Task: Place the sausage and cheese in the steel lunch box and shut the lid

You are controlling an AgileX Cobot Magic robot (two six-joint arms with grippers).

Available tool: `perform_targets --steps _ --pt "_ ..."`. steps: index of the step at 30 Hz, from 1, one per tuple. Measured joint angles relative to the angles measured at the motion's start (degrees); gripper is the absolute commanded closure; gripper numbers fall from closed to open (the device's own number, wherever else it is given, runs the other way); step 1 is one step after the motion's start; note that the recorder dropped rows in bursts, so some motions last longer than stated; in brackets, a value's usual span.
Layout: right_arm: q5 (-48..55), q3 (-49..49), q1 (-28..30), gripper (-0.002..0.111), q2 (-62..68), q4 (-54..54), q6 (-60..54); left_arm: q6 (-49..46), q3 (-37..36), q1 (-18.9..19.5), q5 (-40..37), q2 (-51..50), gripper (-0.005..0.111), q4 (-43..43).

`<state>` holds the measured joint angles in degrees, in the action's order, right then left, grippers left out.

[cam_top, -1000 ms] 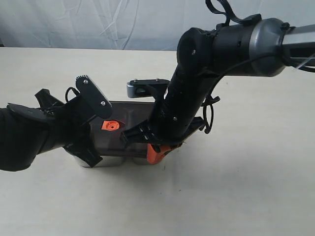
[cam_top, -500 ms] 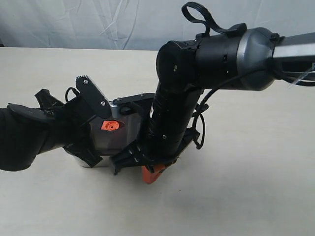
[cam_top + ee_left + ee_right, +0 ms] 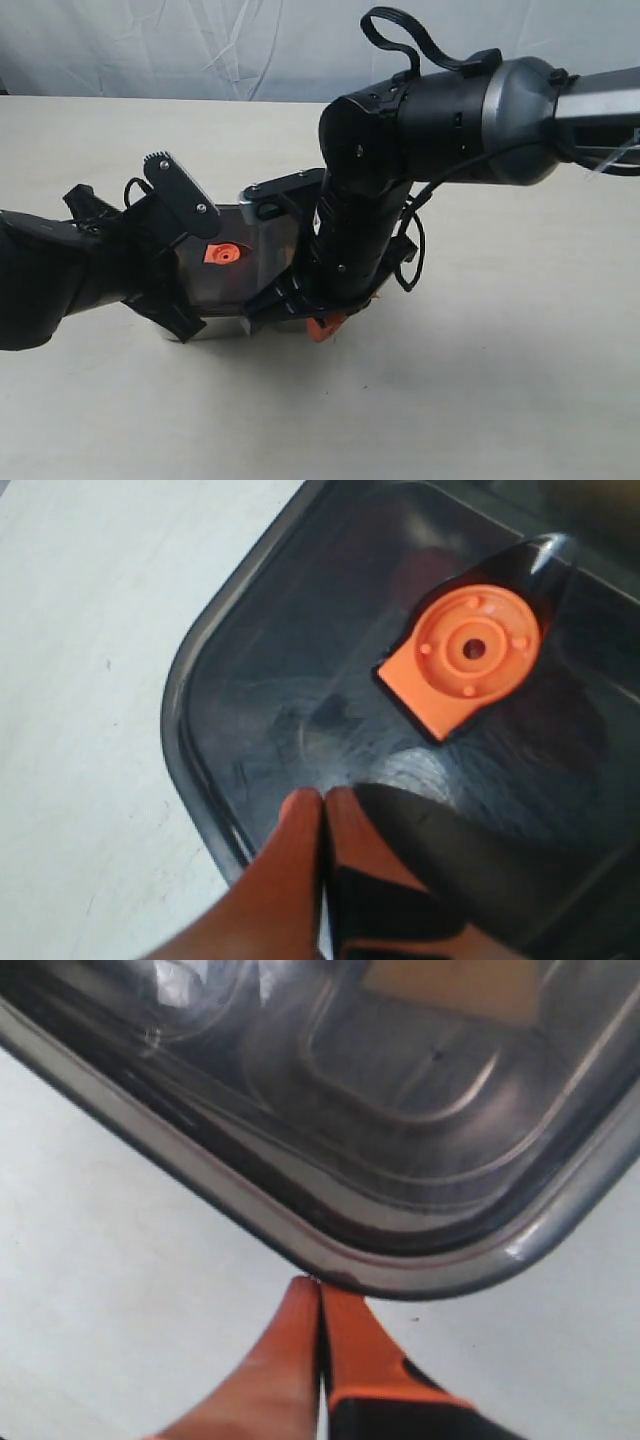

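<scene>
The dark translucent lid (image 3: 262,262) lies on the steel lunch box (image 3: 222,327), its orange valve (image 3: 222,253) facing up. In the left wrist view my left gripper (image 3: 322,802) is shut, its orange tips resting on the lid (image 3: 280,680) near a rounded corner, beside the valve (image 3: 465,655). My right gripper (image 3: 322,327) is shut with nothing in it, its tips (image 3: 319,1288) touching the box's corner rim (image 3: 560,1225) from outside. The yellow-orange cheese (image 3: 450,985) shows through the lid. A dim reddish patch (image 3: 432,572) under the lid may be the sausage.
The box stands on a pale tabletop (image 3: 500,380) with a white cloth backdrop (image 3: 200,50) behind. The right arm's black forearm (image 3: 360,220) crosses over the box's right half and hides it. The left arm's wrist (image 3: 130,260) covers the box's left end.
The right gripper swung toward the table's front past the box's corner, then came back against the rim. The left arm stayed almost in place.
</scene>
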<state>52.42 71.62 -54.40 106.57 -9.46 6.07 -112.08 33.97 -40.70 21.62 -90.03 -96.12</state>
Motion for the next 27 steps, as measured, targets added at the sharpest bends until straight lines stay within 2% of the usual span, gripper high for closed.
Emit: perform_targets --steps 5,11,19,27 --pt "-1.8 0.0 0.0 0.109 0.0 0.5 0.0 0.1 -0.5 0.0 -1.1 1.2 0.107 -1.4" --pt "1.3 0.0 0.0 0.109 0.0 0.5 0.0 0.1 -0.8 0.0 -1.3 1.9 0.107 -1.5" --pt "1.8 0.0 0.0 0.109 -5.4 0.5 0.0 0.2 -1.8 0.0 -4.6 9.9 0.107 -3.1" --pt "-5.6 0.0 0.0 0.109 -6.6 4.9 2.1 0.2 -1.8 0.0 -4.9 11.3 0.107 -3.1"
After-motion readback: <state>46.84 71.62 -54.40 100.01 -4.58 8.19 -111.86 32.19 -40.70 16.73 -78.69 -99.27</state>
